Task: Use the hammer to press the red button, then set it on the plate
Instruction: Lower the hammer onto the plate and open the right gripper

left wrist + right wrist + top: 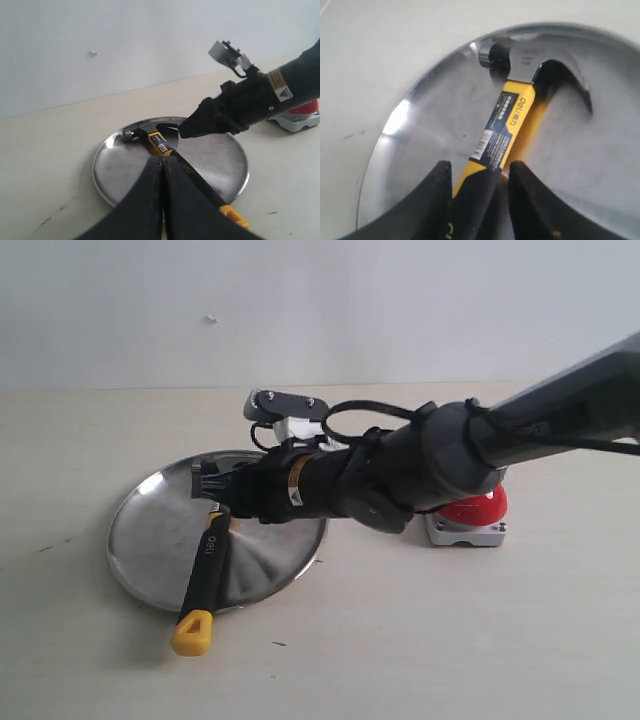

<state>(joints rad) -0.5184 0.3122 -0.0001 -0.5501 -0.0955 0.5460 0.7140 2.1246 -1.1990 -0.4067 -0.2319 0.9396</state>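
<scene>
Steel-headed, with a yellow neck and a black grip, the hammer (207,560) lies flat on the plate (140,540). Its head and claw rest on the metal near the far rim, and its handle runs out over the near rim so that the yellow end lies past the edge, over the table (450,640).

The right gripper (480,170) reaches across from the right side and stands low over the plate. Its 2 fingers (440,200) are spread to either side of the handle, just below the yellow neck. A thin gap shows beside the handle on at least 1 side, so they straddle it rather than pinch it.

The left gripper (162,165) hovers at the near side of the plate with its fingers pressed together and nothing between them, pointing roughly along the handle.

The red button (478,508) sits on its grey base to the right of the plate — apart from it, and half hidden behind the right arm in the exterior view. The table is pale, and a plain white wall (300,300) stands behind it.
</scene>
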